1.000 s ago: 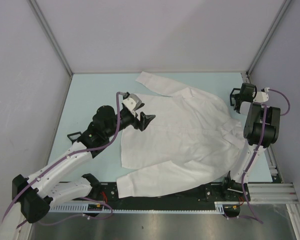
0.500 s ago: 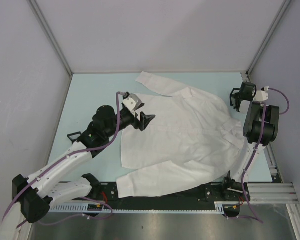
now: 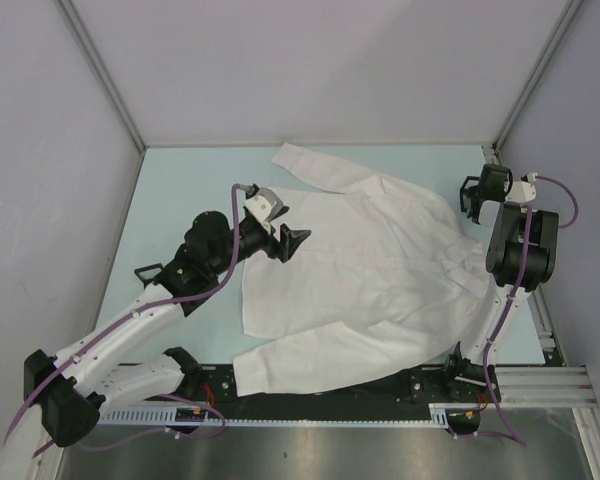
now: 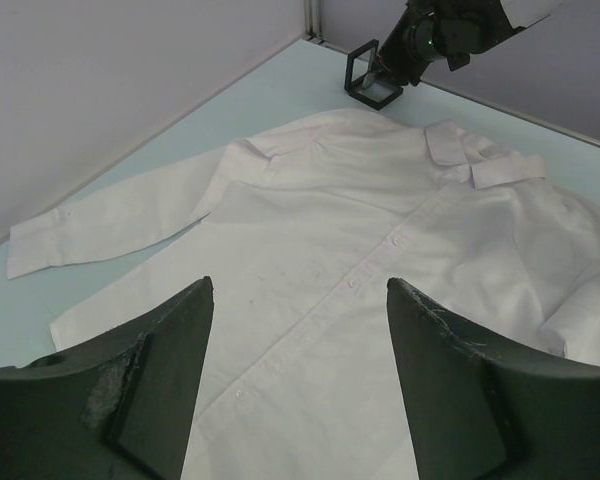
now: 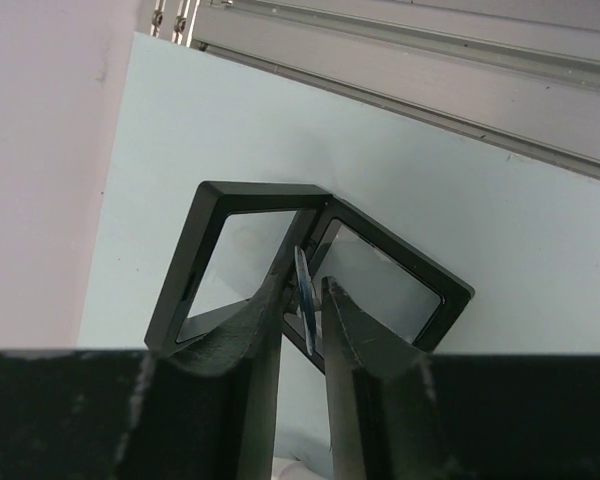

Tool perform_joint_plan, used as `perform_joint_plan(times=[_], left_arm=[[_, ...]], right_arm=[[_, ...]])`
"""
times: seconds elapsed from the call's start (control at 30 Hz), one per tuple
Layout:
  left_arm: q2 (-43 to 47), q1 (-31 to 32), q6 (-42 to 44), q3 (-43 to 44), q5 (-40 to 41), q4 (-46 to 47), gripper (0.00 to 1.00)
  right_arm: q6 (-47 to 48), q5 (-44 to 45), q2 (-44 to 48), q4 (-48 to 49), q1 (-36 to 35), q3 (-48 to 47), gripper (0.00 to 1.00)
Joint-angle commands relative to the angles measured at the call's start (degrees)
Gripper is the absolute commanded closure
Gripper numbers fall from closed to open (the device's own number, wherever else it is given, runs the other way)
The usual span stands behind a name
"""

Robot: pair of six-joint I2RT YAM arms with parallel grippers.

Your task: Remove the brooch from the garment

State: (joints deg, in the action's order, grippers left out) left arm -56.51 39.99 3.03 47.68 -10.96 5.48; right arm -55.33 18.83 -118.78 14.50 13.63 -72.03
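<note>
The white garment [image 3: 370,270] lies spread flat on the pale table, collar towards the right; it also fills the left wrist view [image 4: 360,220]. My left gripper [image 3: 288,243] is open and empty, hovering over the shirt's button placket [image 4: 300,285]. My right gripper [image 3: 472,195] is at the far right corner, beyond the collar. In the right wrist view it [image 5: 307,285] is opening around a thin blue disc, the brooch [image 5: 304,283], seen edge-on. It is letting go of the brooch at an open black hinged case [image 5: 212,215].
The black case also shows in the left wrist view [image 4: 372,80] beyond the collar, under the right gripper. Grey walls enclose the table on three sides. A metal rail [image 5: 430,75] runs along the right edge.
The right arm has shifted very slightly. The left arm and the shirt have not moved.
</note>
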Motion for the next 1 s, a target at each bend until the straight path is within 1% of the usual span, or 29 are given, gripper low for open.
perform_joint_plan(times=[0.0, 0.07, 0.17, 0.3, 0.33, 0.4, 0.43, 0.5, 0.53, 0.57, 0.6, 0.63, 0.67, 0.7, 0.73, 0.77, 0.8, 0.83, 0.87, 0.9, 0.93, 0.97], left_arm=[[1.58, -0.26, 0.22, -0.13, -1.34, 2.0, 0.25], [1.75, -0.35, 0.14, -0.13, -1.43, 2.0, 0.25], [2.11, -0.52, -0.04, -0.13, -1.61, 2.17, 0.25], [2.72, -0.96, -0.74, -0.22, -1.87, 2.43, 0.25], [2.64, -1.14, -1.0, -0.22, -1.96, 2.61, 0.25], [3.16, -1.66, -1.44, -0.13, -1.96, 2.61, 0.25], [3.34, -1.93, -1.71, 0.04, -1.78, 2.61, 0.24], [3.6, -2.63, -2.58, 0.48, -1.26, 2.26, 0.23], [3.69, -2.89, -2.67, 0.74, -1.17, 2.09, 0.23], [3.86, -3.16, -2.68, 1.01, -0.82, 1.74, 0.22], [3.95, -3.34, -4.85, 1.62, -0.47, 1.82, 0.15], [4.04, -3.51, -5.31, 1.89, -0.12, 1.82, 0.12], [4.04, -3.6, -5.92, 2.41, 1.54, 1.47, 0.09], [3.95, -3.69, -7.67, 5.03, 2.69, 0.6, 0.01], [3.69, -3.78, -8.73, 7.14, 3.74, -3.07, 0.0], [3.69, -3.95, -9.7, 9.08, 5.76, -4.75, 0.0], [3.86, -4.04, -11.45, 12.75, 6.56, -6.6, 0.0], [4.91, -4.04, -12.16, 14.53, 7.61, -9.14, 0.0], [5.53, -4.04, -13.47, 15.94, 9.45, -10.04, 0.0], [6.4, -4.04, -13.57, 18.56, 10.25, -11.26, 0.0], [7.89, -4.04, -13.49, 19.81, 10.87, -11.88, 0.0], [8.78, -4.04, -13.66, 22.6, 13.31, -12.5, 0.0]], right_arm=[[1.54, 2.18, 0.92, -1.75, -0.36, -2.15, 0.71], [2.86, 2.0, 2.15, -3.07, -0.18, -2.15, 0.67], [4.87, 2.0, 4.43, -5.17, -0.09, -2.15, 0.62], [6.81, 2.7, 8.64, -9.74, -0.01, -2.15, 0.59], [7.42, 2.96, 9.7, -12.11, 0.0, -2.15, 0.57], [10.5, 3.32, 13.48, -14.23, -0.09, -2.24, 0.55], [11.12, 4.01, 14.79, -19.11, -0.01, -2.33, 0.54], [13.91, 5.42, 19.89, -23.97, 0.0, -2.5, 0.54], [14.72, 6.73, 21.73, -29.82, -0.27, -2.5, 0.53], [16.29, 6.22, 23.4, -32.75, -1.14, -2.76, 0.53], [19.87, 5.35, 26.38, -35.83, -1.84, -3.11, 0.53], [22.09, 4.3, 27.89, -42.04, -2.81, -3.81, 0.53], [24.2, 3.85, 29.56, -44.45, -6.47, -4.78, 0.5], [29.7, 3.67, 34.36, -45.95, -8.86, -4.87, 0.45], [32.1, 4.02, 36.67, -47.53, -12.45, -4.96, 0.34], [34.3, 4.54, 39.21, -48.59, -16.23, -7.05, 0.26], [36.59, 4.72, 42.29, -50.52, -24.18, -9.33, 0.14], [37.31, 1.77, 43.88, -53.41, -27.48, -11.71, 0.04], [38.79, -0.44, 45.55, -53.61, -30.3, -15.04, 0.01], [40.11, 0.67, 47.74, -54.14, -37.81, -16.81, 0.0], [40.39, 5.21, 48.03, -54.84, -41.37, -19.35, 0.0], [40.74, 11.95, 47.86, -55.97, -46.27, -24.08, 0.0]])
